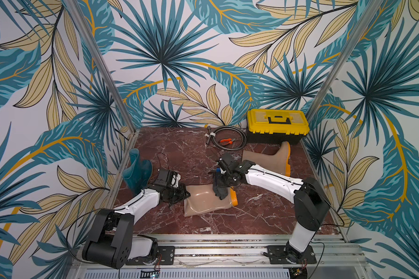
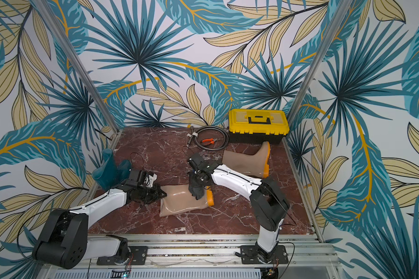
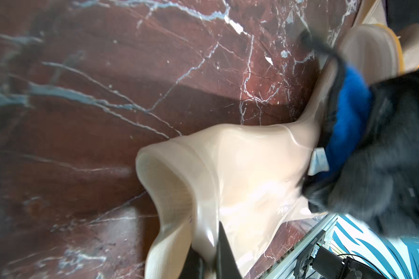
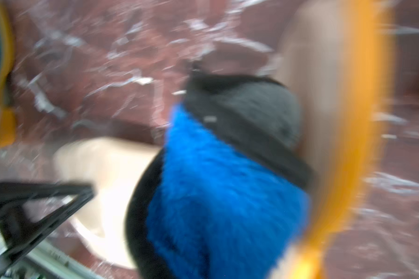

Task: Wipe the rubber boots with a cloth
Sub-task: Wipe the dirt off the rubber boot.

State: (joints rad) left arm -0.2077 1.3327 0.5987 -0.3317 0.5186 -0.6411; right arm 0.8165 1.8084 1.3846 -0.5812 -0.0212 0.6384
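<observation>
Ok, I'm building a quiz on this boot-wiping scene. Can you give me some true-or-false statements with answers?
1. The right gripper holds the cloth against the near beige boot, by its orange sole. True.
2. The left gripper hangs open, clear of that boot. False: it is shut on the boot's shaft opening.
3. The yellow toolbox stands open. False: its lid is shut.
4. Orange-handled pliers lie inside the coiled cable. True.
5. The teal boot lies beside the toolbox. False: it is by the left arm; the far beige boot lies there.
</observation>
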